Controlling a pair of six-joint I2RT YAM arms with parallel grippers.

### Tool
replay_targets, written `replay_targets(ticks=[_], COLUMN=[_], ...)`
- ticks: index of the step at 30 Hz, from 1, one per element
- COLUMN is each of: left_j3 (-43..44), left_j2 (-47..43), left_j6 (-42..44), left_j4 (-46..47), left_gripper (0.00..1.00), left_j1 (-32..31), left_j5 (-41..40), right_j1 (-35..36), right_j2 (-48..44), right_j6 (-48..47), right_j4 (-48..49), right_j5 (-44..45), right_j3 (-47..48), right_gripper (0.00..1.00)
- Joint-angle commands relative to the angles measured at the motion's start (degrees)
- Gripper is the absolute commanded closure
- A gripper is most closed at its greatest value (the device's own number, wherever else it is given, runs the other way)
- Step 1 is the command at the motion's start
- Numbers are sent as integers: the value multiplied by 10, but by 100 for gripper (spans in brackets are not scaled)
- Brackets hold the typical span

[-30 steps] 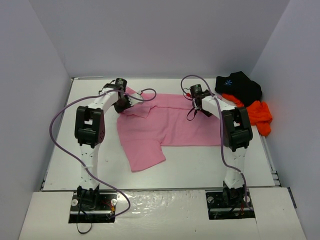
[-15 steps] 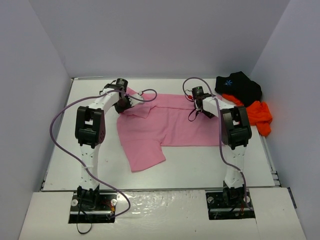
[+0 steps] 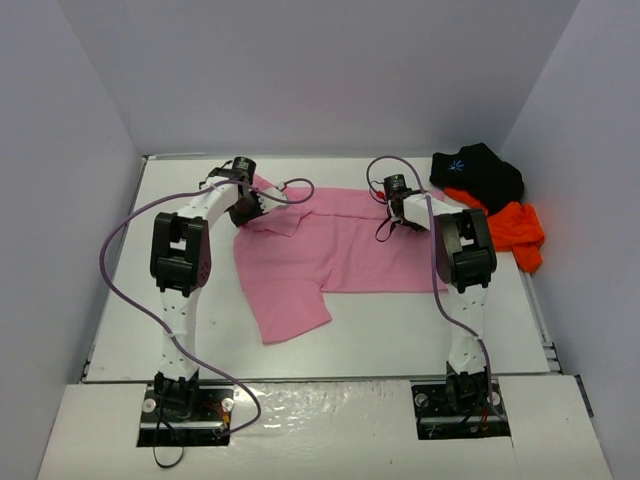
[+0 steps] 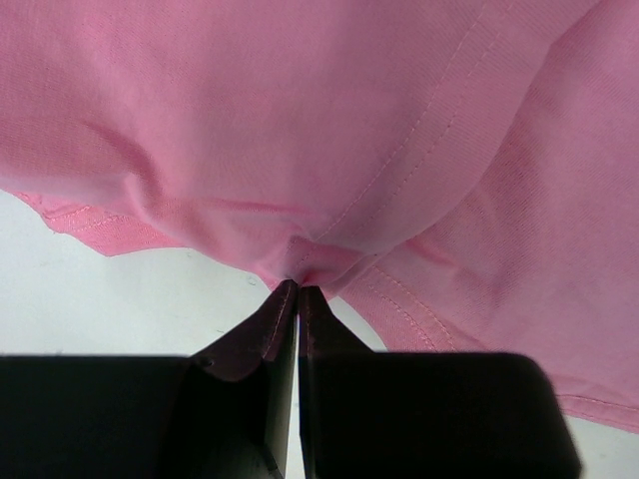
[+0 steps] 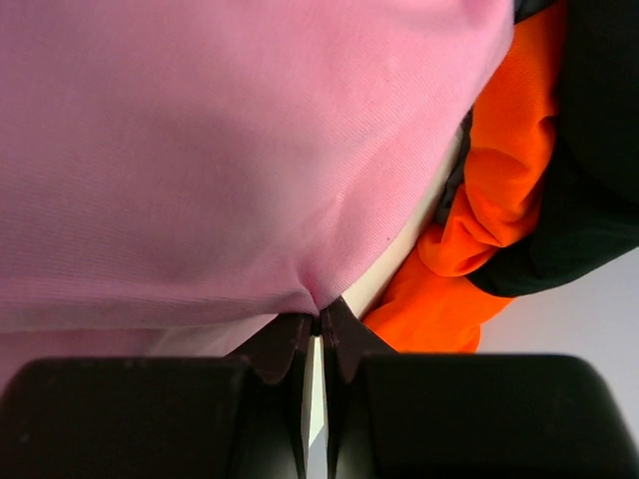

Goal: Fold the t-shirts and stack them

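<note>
The pink t-shirt (image 3: 330,250) lies spread across the middle of the table, one sleeve hanging toward the front. My left gripper (image 3: 258,208) is at its far left corner and is shut on a pinch of hem (image 4: 298,289). My right gripper (image 3: 398,212) is at the shirt's far right edge. Its jaws are shut on a fold of the pink cloth (image 5: 318,317). The black t-shirt (image 3: 480,172) with a light-blue starburst lies crumpled at the back right. The orange t-shirt (image 3: 515,232) is bunched just in front of it. Both also show in the right wrist view, orange (image 5: 499,170) and black (image 5: 599,150).
White walls close in the table (image 3: 400,330) on the left, back and right. The two arm bases stand at the near edge. Purple cables loop off both arms above the cloth.
The right gripper has closed on the pink t-shirt's far right edge, and its arm has shifted slightly. The left gripper keeps its hold and has not moved.
</note>
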Motion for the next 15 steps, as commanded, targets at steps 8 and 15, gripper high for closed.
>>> replay_targets(ticks=[8,15], left_j3=[15,27], left_j2=[-48,-65], left_j6=[-6,-16], left_j4=[13,3], left_gripper=[100,100], left_j1=[-1,0], left_j5=[-23,-16], right_j1=[-1,-1], right_j2=[-30,-47], right_j6=[-6,-31], right_j4=[33,46], right_j5=[50,72], right_j3=[37,30], right_gripper=[100,100])
